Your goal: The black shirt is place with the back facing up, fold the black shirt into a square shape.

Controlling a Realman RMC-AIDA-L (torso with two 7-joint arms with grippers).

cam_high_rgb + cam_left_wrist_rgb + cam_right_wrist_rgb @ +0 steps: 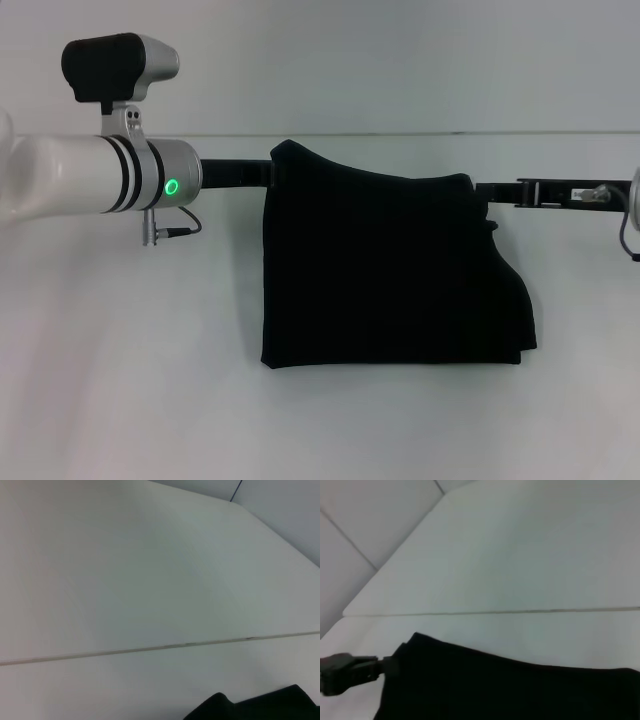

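Observation:
The black shirt [390, 280] is folded into a broad panel. Its upper edge runs between my two grippers and its lower edge lies nearer me on the white table [120, 380]. My left gripper [268, 172] is shut on the upper left corner. My right gripper [484, 190] is closing on the upper right corner, where the fabric bunches. The right wrist view shows the shirt [510, 690] from along its top edge, with the left gripper [382, 665] gripping the far corner. In the left wrist view only a small piece of the shirt [260, 707] shows.
A thin seam [420, 133] crosses the table behind the shirt. A grey cable [175, 228] hangs under my left wrist. Bare white table surface surrounds the shirt on all sides.

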